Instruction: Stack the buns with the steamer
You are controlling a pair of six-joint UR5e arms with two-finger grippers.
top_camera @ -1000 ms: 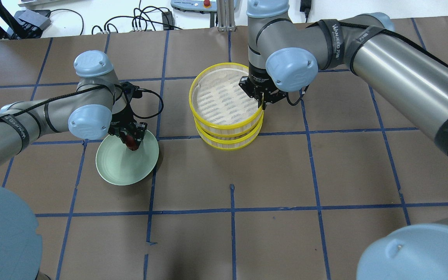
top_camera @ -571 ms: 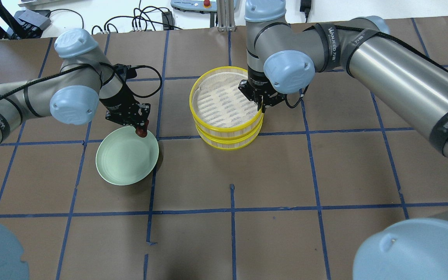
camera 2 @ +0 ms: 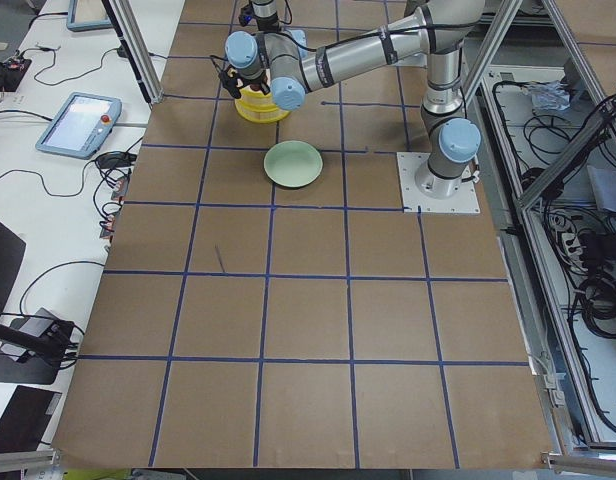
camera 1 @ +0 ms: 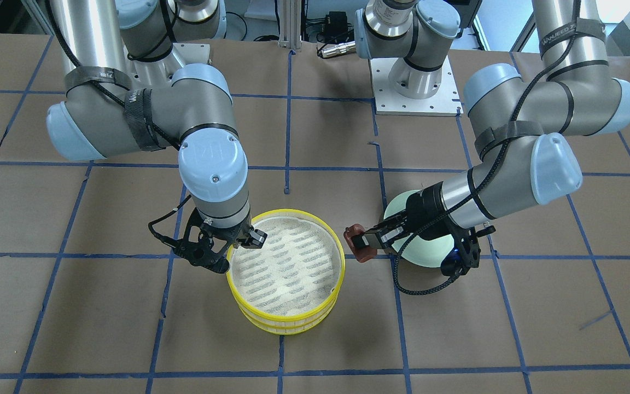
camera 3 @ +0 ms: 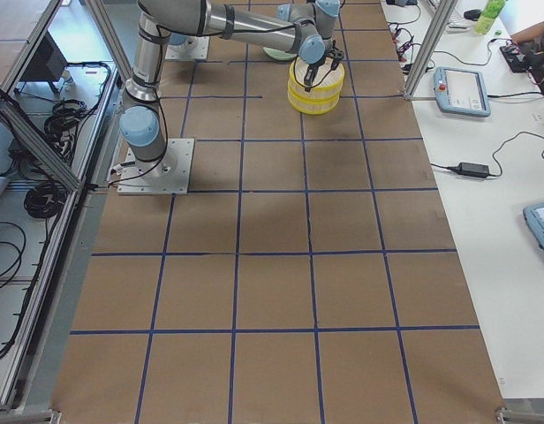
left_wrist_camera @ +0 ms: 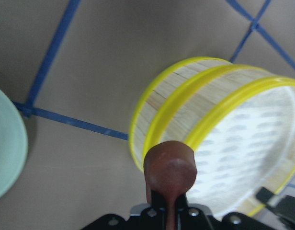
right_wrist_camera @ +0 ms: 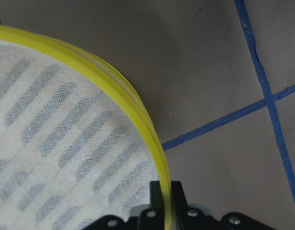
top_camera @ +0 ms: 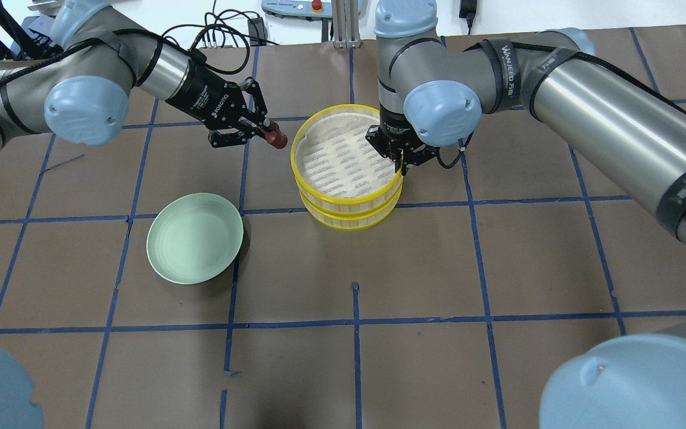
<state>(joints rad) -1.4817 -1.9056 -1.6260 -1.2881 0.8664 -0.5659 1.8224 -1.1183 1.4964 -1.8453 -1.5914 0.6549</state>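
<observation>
Clamped in left hand (top_camera: 267,132): reddish-brown bun (top_camera: 277,141), long axis aimed lower right toward steamer (top_camera: 349,205); right hand (top_camera: 402,167) pinched on its rim.

The left gripper (top_camera: 268,133), reaching in from the view's upper left, grips a reddish-brown bun (top_camera: 277,141) at its fingertips, just beside the left rim of the steamer (top_camera: 349,206). The steamer is two yellow-rimmed tiers, stacked, with a white liner in the top one. The right gripper (top_camera: 403,168) pinches the top tier's right rim. A pale green plate (top_camera: 194,239) lies well apart on the taped brown table (top_camera: 438,268).
</observation>
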